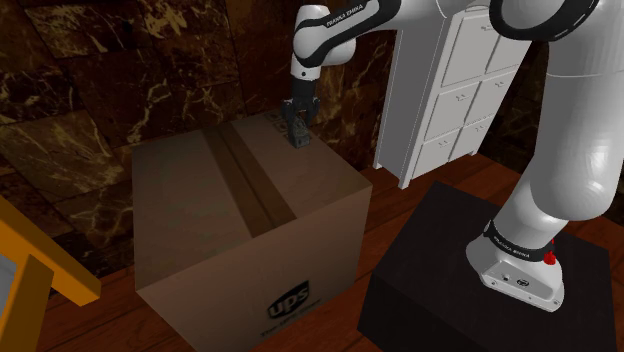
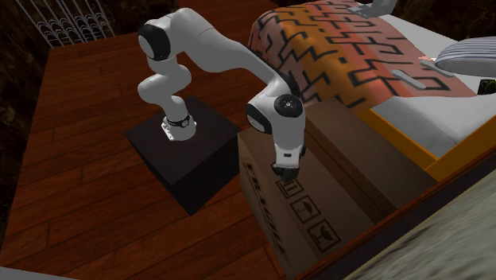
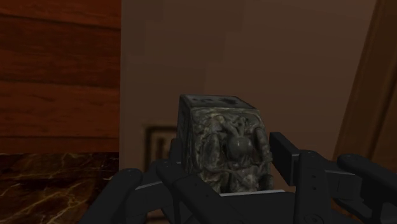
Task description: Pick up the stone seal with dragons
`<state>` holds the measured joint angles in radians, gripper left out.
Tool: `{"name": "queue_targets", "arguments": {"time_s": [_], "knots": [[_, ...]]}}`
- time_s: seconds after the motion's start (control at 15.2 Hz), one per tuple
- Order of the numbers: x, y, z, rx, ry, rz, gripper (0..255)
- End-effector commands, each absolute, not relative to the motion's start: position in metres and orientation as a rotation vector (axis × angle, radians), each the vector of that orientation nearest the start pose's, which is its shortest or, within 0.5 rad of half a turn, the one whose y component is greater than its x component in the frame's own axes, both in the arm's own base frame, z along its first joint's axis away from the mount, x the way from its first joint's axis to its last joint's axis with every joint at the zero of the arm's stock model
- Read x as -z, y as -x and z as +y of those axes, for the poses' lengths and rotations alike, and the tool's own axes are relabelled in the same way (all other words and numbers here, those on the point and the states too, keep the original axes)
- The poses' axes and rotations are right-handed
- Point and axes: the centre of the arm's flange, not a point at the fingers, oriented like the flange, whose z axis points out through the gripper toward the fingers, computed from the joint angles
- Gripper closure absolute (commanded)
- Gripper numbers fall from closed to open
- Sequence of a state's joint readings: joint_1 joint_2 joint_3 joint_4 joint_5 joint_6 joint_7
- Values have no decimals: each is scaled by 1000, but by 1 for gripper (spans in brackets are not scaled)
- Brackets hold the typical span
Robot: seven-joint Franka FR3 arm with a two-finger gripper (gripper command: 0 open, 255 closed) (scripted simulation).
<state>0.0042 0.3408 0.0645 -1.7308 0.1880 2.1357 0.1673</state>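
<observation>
Closest to you, the gripper (image 3: 228, 153) has its black fingers (image 3: 284, 156) drawn in against both flanks of the stone seal (image 3: 222, 137), a dark mottled block with carved relief, so you appear to be holding it. The seal stands upright between them over the cardboard box (image 1: 240, 215), near the top's far edge in the shoulder view, beside the tape strip (image 1: 250, 175). You cannot tell whether it has left the cardboard. Beyond that edge lies the marble wall (image 1: 395, 205). The carving likely gives uneven contact, so a quick lift or twist could let the seal slip, tip and fall off the box.
</observation>
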Motion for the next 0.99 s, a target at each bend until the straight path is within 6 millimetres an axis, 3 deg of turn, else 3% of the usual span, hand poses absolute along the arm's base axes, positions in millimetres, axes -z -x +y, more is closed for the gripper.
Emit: {"name": "queue_targets", "arguments": {"time_s": [0.0,0.4,0.92], "knots": [[-390,-653,50,59,2937,292,255],[-390,-654,50,59,2937,292,255],[-433,-654,50,59,2937,292,255]]}}
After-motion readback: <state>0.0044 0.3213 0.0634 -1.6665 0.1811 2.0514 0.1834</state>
